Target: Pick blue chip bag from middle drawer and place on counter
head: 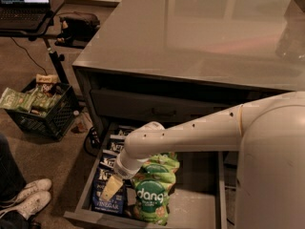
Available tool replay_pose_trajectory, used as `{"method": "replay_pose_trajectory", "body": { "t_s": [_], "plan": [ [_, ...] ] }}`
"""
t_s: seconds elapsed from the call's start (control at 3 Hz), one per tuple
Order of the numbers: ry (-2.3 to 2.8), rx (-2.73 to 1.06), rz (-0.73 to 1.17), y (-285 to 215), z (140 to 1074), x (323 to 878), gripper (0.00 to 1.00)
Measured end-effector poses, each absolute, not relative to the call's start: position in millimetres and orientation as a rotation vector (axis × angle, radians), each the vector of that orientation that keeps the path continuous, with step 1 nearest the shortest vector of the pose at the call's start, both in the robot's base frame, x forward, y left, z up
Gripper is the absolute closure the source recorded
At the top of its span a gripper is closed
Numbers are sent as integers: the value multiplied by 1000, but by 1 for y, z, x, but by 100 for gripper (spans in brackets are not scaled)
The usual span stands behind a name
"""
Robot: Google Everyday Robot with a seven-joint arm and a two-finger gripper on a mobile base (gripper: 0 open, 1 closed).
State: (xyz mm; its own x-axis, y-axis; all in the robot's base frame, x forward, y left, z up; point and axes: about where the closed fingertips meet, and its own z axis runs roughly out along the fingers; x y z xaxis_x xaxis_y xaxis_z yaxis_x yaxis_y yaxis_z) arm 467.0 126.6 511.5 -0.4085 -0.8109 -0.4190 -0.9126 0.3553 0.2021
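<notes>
1. The pincer (111, 188) hangs low inside the open middle drawer (200, 210), at its front left, on the end of the pale arm (190, 132) that reaches in from the right; whether it is apart or together, I cannot tell.
2. The blue chip bag (106, 202) lies flat on the drawer floor right beneath the pincer, against the left wall; the pincer overlaps the bag's upper half, but whether they touch is not clear.
3. Just to the right, a green dang bag (151, 197) crowds the blue one; more dark bags (114, 143) run in a row toward the back.
4. Progress, as I judge it: the drawer is open and the reach is made, so about 1 third is done; no lift is evident.
5. Left to do: secure the bag, raise it clear, and set it on the tabletop (200, 32) above.
</notes>
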Motion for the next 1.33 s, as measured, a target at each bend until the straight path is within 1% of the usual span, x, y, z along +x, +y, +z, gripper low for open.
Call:
{"method": "replay_pose_trajectory", "body": {
  "t_s": [0.33, 0.67, 1.33],
  "plan": [
    [2388, -1551, 634, 134, 499, 468, 9],
    [2423, -1550, 650, 135, 480, 479, 12],
    [2453, -1575, 667, 137, 465, 478, 14]
  ]
}}
